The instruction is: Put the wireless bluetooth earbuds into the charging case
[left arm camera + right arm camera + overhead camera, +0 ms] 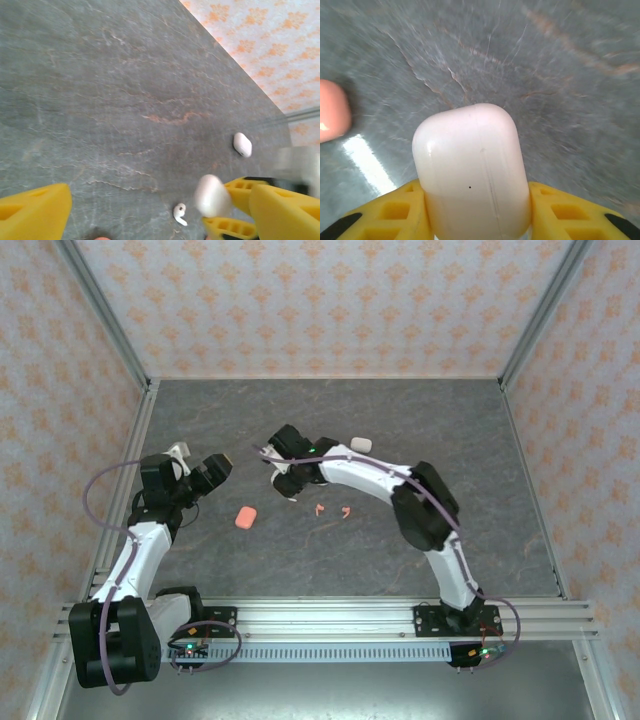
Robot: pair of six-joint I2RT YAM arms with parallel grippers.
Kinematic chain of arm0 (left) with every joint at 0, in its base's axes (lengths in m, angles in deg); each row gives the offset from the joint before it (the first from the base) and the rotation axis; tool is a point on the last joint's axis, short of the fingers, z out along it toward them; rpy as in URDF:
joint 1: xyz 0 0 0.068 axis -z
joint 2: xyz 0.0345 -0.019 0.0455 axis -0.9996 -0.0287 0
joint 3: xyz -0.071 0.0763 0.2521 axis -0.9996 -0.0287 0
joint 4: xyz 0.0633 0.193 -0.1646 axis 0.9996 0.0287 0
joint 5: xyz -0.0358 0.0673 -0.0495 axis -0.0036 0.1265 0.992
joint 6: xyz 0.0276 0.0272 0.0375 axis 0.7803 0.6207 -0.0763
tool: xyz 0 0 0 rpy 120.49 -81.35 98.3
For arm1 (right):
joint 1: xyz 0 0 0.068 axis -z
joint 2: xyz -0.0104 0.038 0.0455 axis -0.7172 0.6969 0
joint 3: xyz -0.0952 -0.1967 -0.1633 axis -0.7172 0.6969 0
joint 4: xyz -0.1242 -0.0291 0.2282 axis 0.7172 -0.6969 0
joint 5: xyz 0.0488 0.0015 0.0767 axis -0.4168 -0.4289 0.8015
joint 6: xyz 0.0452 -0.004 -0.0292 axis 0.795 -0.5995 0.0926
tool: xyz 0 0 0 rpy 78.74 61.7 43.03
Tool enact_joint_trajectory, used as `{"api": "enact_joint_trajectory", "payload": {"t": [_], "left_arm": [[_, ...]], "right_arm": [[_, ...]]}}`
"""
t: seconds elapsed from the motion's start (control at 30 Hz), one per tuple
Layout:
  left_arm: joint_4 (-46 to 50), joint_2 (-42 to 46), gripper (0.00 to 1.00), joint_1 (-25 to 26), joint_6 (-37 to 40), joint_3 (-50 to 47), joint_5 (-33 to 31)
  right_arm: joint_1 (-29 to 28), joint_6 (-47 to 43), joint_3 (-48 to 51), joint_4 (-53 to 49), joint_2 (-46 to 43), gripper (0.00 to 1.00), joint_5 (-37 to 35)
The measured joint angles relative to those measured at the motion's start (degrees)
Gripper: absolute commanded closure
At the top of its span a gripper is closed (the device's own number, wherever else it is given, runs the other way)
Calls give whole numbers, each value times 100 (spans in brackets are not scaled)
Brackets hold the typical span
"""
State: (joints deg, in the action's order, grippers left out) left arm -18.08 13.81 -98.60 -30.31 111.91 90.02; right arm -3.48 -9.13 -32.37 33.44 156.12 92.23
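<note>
My right gripper (475, 200) is shut on a closed white charging case (472, 170), which stands up between its yellow fingers (395, 212). From above, the right gripper (268, 455) hovers left of the table's middle. The same held case (212, 195) appears blurred in the left wrist view. A white earbud (179, 213) lies on the grey table just beside and below it. My left gripper (160, 207) is open with nothing between its fingers, and from above the left gripper (222, 466) faces the right one. Two coral earbuds (320, 508) (346, 510) lie near the middle.
A coral case (245, 516) lies on the table below the two grippers, and the coral case (332, 117) sits at the left edge of the right wrist view. Another white case (361, 444) (242, 144) rests farther back. Patterned walls (320, 300) enclose the table.
</note>
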Motion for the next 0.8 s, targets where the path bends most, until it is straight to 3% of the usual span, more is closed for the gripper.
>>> {"api": "enact_joint_trajectory", "payload": {"t": [0.17, 0.47, 0.8], "left_arm": [[-120, 9, 12, 136, -122, 238, 623], [4, 142, 18, 1438, 232, 1379, 1495], [310, -223, 20, 2411, 494, 1888, 1827]], "right_arm": [[59, -251, 1298, 809, -1670, 58, -203], [74, -1071, 2691, 1467, -3735, 58, -391], [24, -1613, 3279, 1722, -4693, 58, -328]]}}
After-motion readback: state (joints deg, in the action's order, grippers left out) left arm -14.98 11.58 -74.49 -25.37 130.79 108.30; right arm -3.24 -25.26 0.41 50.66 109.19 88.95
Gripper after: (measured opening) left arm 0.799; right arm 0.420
